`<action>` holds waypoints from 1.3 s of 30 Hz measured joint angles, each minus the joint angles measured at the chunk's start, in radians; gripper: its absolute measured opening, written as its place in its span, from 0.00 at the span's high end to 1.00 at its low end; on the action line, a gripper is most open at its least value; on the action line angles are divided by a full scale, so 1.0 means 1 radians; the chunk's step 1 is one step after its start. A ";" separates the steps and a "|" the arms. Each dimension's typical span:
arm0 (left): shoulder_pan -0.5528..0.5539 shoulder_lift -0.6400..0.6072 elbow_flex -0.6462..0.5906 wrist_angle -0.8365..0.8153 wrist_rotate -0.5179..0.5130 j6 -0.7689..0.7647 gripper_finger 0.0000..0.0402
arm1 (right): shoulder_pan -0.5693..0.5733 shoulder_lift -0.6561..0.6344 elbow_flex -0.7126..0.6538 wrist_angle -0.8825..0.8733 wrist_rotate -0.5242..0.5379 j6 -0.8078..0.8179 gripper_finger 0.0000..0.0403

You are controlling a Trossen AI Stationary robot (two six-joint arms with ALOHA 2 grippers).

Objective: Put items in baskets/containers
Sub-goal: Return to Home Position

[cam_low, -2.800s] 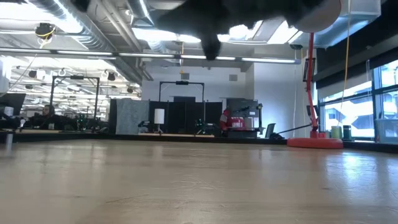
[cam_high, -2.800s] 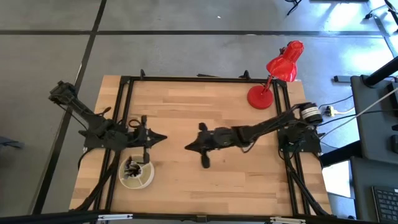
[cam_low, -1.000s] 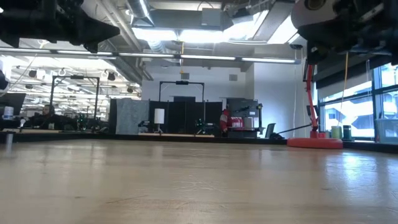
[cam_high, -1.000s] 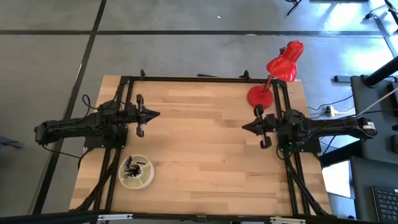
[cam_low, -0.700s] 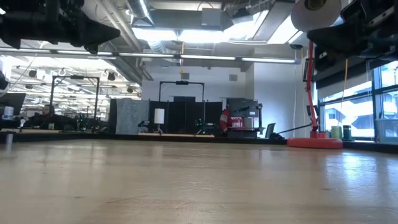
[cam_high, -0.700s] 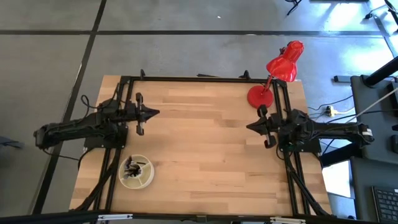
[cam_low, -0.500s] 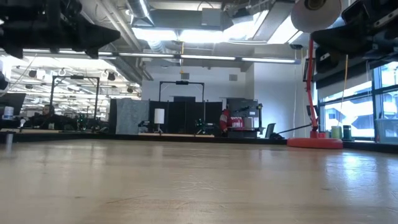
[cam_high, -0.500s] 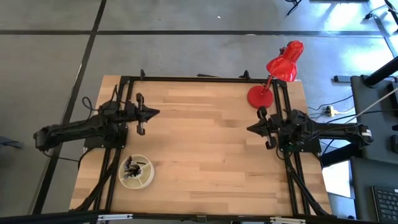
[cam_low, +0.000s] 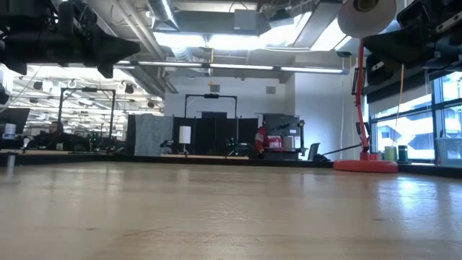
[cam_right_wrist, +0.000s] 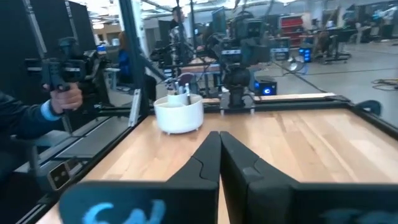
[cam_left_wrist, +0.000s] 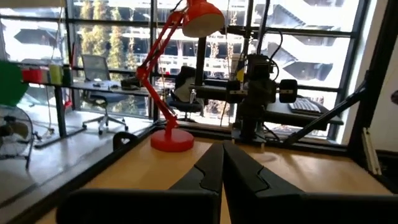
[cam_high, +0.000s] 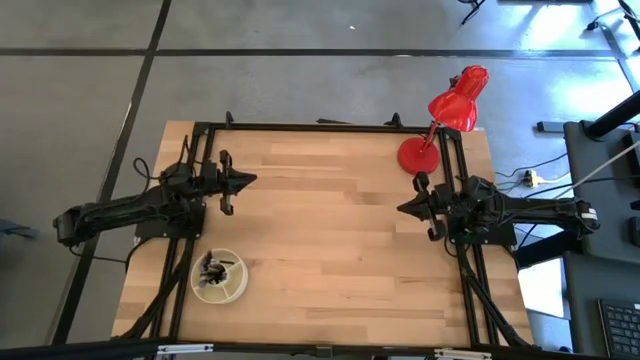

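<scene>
Both arms have drawn back from the middle of the worktop to its sides. Nearest the front edge, on the left, the round white organizer stands with the dark makeup brushes upright inside it. Farther back, the left pincer hangs over the left side, fingers pressed together and empty. The right pincer hangs opposite, likewise pressed together. A red desk lamp stands at the far right corner.

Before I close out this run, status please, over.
Left hand shut, empty, left edge. Right hand shut, empty, right edge. Brushes in white container. Red lamp at far corner.
</scene>
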 joint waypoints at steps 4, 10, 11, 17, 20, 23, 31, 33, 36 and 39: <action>-0.035 -0.019 0.000 -0.042 0.022 -0.055 0.99 | 0.000 0.000 0.000 0.032 -0.011 -0.003 0.99; -0.101 -0.112 0.000 -0.173 -0.040 -0.031 0.99 | 0.000 0.000 0.000 0.087 -0.015 -0.006 0.99; -0.106 -0.135 0.000 -0.191 -0.048 -0.025 0.99 | 0.000 0.000 0.000 0.076 -0.016 -0.007 0.98; -0.114 -0.297 0.000 -0.325 -0.054 0.022 0.99 | 0.000 0.001 0.000 0.034 -0.030 0.007 0.96; -0.113 -0.315 0.002 -0.378 -0.076 0.050 0.99 | 0.000 0.000 0.000 -0.005 -0.041 0.020 0.96; -0.113 -0.312 0.007 -0.373 -0.077 0.063 0.99 | 0.000 0.000 0.000 -0.037 -0.032 0.020 0.96; -0.113 -0.315 0.005 -0.398 -0.058 0.070 0.99 | 0.000 0.002 -0.059 0.125 -0.021 -0.021 0.98; -0.113 -0.316 -0.017 -0.365 -0.058 0.072 0.99 | 0.000 0.002 -0.058 0.127 -0.022 -0.023 0.98; -0.113 -0.313 -0.053 -0.337 -0.059 0.081 0.99 | 0.000 0.002 -0.058 0.107 -0.022 -0.036 0.97; -0.113 -0.301 -0.053 -0.337 -0.060 0.106 0.99 | 0.000 0.002 -0.058 0.076 -0.022 -0.051 0.96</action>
